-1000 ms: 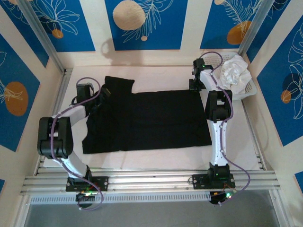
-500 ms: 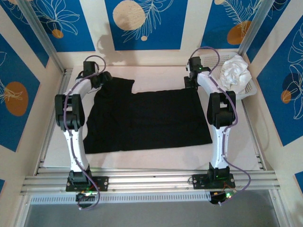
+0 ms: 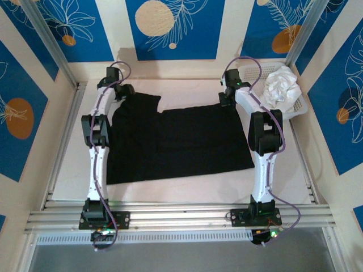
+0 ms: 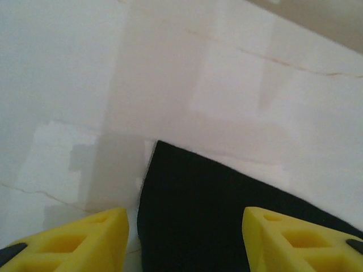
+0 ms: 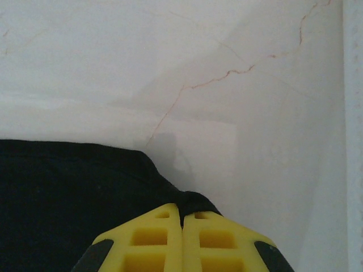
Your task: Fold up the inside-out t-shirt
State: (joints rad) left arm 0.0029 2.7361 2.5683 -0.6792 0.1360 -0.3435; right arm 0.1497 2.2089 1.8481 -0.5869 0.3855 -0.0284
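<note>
We see the left gripper has swung to the far-left corner of the black soft cloth t-shirt, which lies flat on the white table, and stands half open astride it, while the right gripper pinches the far-right corner, so lifting seems near.

The left arm and the right arm both stretch forward, nearly straight. The left gripper has its yellow fingers well apart, with a corner of the shirt between them. The right gripper is pressed closed, pinching the shirt's edge at its tips.
</note>
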